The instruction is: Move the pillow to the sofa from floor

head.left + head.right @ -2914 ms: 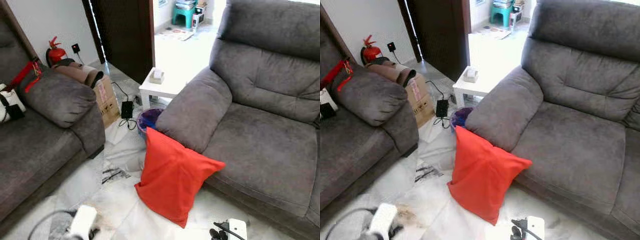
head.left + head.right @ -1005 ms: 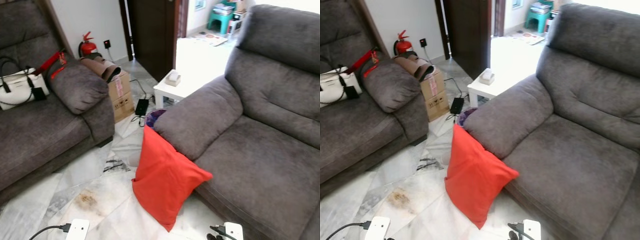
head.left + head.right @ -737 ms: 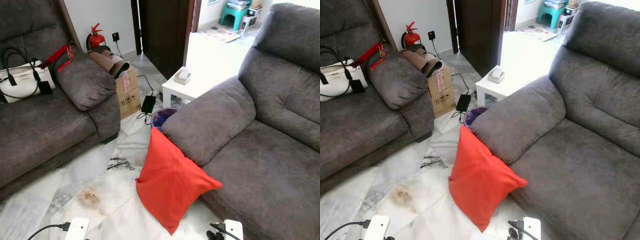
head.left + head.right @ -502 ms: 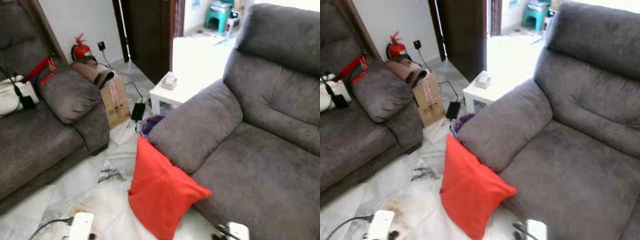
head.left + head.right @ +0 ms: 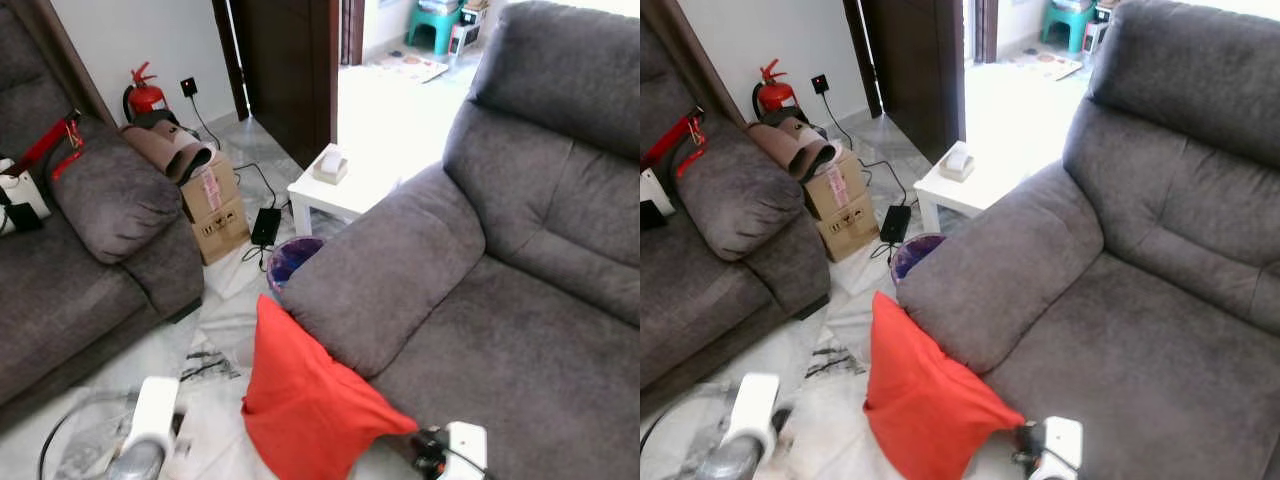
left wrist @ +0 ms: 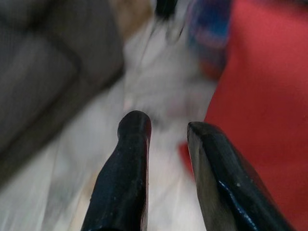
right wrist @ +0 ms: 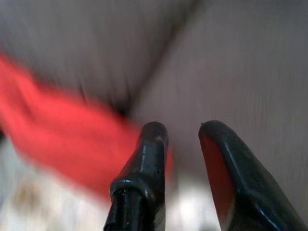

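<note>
The left gripper (image 6: 166,127) holds its fingers a narrow gap apart, empty, above pale floor (image 5: 225,315), with the red pillow (image 5: 310,405) beside it; this wrist picture is blurred. The right gripper (image 7: 183,132) also shows a narrow gap with nothing between the fingers, facing the blurred meeting of pillow and grey sofa (image 5: 520,330). In the head views both wrists appear as white housings near the bottom edge, with grey arm below the left and black gripper parts beside the right — the left one smeared.

The pillow stands on the floor on its edge, leaning against the sofa's front below the armrest (image 5: 385,265); its lower corner is cut off at the bottom edge, and its right corner is in view just left of the right gripper's fingers. The sofa seat is bare. Behind the pillow a bin (image 5: 292,262) is half hidden by the armrest. Open floor runs between the pillow and a second sofa (image 5: 85,250) on the left.

A box (image 5: 212,205) beside that sofa carries labels too small to read. A white side table (image 5: 340,190) holds a tissue box (image 5: 331,164); a fire extinguisher (image 5: 145,95) stands by the wall.
</note>
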You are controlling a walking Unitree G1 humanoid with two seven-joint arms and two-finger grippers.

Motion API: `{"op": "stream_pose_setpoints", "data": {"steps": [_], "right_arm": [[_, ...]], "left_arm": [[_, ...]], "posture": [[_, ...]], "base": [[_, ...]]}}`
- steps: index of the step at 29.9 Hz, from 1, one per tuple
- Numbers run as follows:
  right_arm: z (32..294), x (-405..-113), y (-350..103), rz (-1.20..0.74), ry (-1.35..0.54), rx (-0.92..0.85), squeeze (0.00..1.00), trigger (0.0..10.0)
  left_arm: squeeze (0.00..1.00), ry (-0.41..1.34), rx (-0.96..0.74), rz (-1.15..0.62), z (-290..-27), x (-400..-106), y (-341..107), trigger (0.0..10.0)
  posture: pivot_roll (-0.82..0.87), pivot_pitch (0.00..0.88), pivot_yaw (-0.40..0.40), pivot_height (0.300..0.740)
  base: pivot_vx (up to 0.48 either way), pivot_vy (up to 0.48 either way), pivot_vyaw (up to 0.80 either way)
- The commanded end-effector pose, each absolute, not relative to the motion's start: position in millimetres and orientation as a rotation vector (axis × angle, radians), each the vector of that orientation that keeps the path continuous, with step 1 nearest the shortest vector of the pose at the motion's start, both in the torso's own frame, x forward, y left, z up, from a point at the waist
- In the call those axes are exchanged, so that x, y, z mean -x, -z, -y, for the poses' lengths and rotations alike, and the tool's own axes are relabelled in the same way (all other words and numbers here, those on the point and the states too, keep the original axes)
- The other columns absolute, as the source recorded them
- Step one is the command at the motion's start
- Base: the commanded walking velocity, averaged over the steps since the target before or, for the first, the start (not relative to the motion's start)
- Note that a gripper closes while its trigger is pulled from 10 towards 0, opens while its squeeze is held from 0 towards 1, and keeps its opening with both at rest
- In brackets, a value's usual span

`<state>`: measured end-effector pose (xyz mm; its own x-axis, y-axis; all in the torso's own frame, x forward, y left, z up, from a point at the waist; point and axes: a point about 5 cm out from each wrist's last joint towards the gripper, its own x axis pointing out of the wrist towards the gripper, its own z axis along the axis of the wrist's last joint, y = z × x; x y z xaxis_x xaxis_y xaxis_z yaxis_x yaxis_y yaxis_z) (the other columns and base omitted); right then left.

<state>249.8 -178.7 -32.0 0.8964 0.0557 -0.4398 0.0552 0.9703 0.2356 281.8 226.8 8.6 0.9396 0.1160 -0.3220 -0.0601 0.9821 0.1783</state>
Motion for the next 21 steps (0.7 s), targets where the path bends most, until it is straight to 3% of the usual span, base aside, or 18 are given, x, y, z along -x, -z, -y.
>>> {"op": "stream_pose_setpoints", "data": {"steps": [1,10,11,12,21], "right_arm": [[175,-251,28,-0.408,0.005,-0.293,0.0,10.0],[178,-265,7,-0.238,-0.03,-0.32,0.0,10.0],[173,-265,5,-0.216,-0.07,-0.322,0.11,10.0],[173,-264,4,-0.209,-0.074,-0.323,1.0,10.0],[167,-263,5,-0.214,-0.122,-0.317,1.0,10.0]], "left_arm": [[0.0,-0.06,-0.179,-0.333,-225,-275,-4,10.0],[0.0,0.003,-0.173,-0.204,-210,-274,-14,10.0],[0.0,0.011,-0.171,-0.185,-209,-273,-16,10.0],[0.0,0.011,-0.172,-0.178,-209,-273,-17,10.0],[0.0,0.015,-0.183,-0.145,-211,-278,-27,10.0]], "posture": [[-0.03,0.126,0.067,0.74],[-0.04,0.117,0.074,0.74],[-0.04,0.116,0.073,0.74],[-0.04,0.112,0.073,0.74],[-0.04,0.102,0.08,0.74]], "base": [[0.0,0.0,0.0],[0.0,0.0,0.0],[0.0,0.0,0.0],[0.0,0.0,0.0],[0.0,0.0,0.0]]}}
